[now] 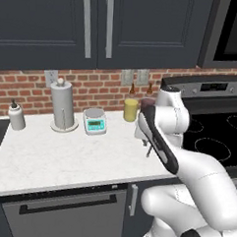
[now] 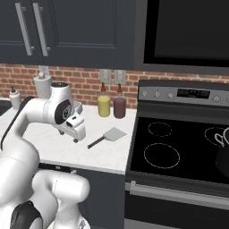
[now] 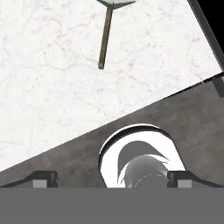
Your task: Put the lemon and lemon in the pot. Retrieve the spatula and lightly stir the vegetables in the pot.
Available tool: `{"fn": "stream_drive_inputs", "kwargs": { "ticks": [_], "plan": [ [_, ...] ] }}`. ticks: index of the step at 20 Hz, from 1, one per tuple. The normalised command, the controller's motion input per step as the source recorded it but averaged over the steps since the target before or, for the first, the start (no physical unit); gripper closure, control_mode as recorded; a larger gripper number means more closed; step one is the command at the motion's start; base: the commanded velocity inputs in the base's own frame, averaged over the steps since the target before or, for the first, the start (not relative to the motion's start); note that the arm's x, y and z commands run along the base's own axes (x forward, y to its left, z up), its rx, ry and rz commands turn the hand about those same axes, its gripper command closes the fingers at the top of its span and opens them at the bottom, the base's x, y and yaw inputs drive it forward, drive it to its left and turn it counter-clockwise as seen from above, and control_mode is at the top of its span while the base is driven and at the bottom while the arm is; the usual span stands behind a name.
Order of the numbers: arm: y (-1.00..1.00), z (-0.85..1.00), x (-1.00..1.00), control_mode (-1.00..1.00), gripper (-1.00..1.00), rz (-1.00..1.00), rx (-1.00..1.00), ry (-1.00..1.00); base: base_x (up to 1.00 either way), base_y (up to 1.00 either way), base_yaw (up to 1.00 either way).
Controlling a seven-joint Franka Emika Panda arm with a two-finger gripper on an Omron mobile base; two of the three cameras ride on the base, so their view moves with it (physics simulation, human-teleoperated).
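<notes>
While the stove (image 2: 179, 147) fills the right, the white surface (image 1: 54, 156) spreads left of it, and the pot (image 2: 223, 156) stands at the stove's right edge. Near the stove, the spatula (image 2: 107, 136) lies flat on the surface. Just left of it, the fingers (image 2: 79, 140) hang wide apart, empty.

The flat grey-bladed spatula with a thin dark handle (image 2: 107, 136) lies at centre frame on the white marble counter (image 2: 112, 154), left of the black glass stove top (image 2: 188, 147). Behind it, a pale-yellow cylindrical jar (image 2: 103, 106) stands just left of a dark maroon jar (image 2: 119, 108), against the brick wall (image 2: 85, 87).
</notes>
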Motion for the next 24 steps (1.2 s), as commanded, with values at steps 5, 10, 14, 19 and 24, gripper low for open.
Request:
{"fn": "stream_drive_inputs", "kwargs": {
  "ticks": [5, 10, 14, 19, 24],
  "plan": [
    [-0.14, -0.19, 0.31, -1.00, -1.00, -0.01, 0.00, 0.05, 0.00, 0.00, 0.00],
    [0.00, -0.34, 0.51, -1.00, -1.00, 0.00, 0.00, 0.04, 0.00, 0.00, 0.00],
    [-0.01, -0.41, 0.36, -1.00, -1.00, 0.00, 0.00, 0.00, 0.00, 0.00, 0.00],
    [-0.06, -0.37, 0.30, -1.00, -1.00, 0.00, 0.00, 0.00, 0.00, 0.00, 0.00],
    [0.00, -0.15, 0.13, -1.00, -1.00, 0.00, 0.00, 0.01, 0.00, 0.00, 0.00]
  ]
}}
